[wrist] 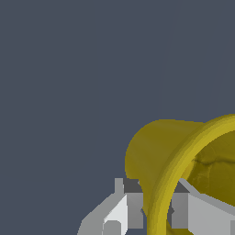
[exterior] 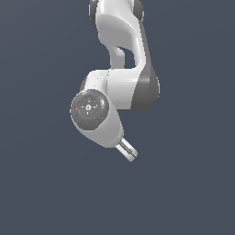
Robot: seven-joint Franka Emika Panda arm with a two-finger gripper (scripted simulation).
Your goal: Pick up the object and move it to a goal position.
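The object, a mustard-yellow cup (wrist: pixel 160 147), fills the wrist view's corner with its hollow mouth turned toward the camera. Its thick rim runs between my two fingers. One grey finger (wrist: pixel 132 206) lies against the outer wall and the other finger (wrist: pixel 186 211) sits inside the mouth. My gripper (wrist: pixel 157 195) is shut on that wall. In the exterior view the white arm hangs in mid-frame, and only a finger of the gripper (exterior: pixel 126 152) pokes out below the wrist. The cup is hidden behind the arm there.
A plain dark blue-grey background surrounds the arm in both views. No other objects, edges or goal marker show.
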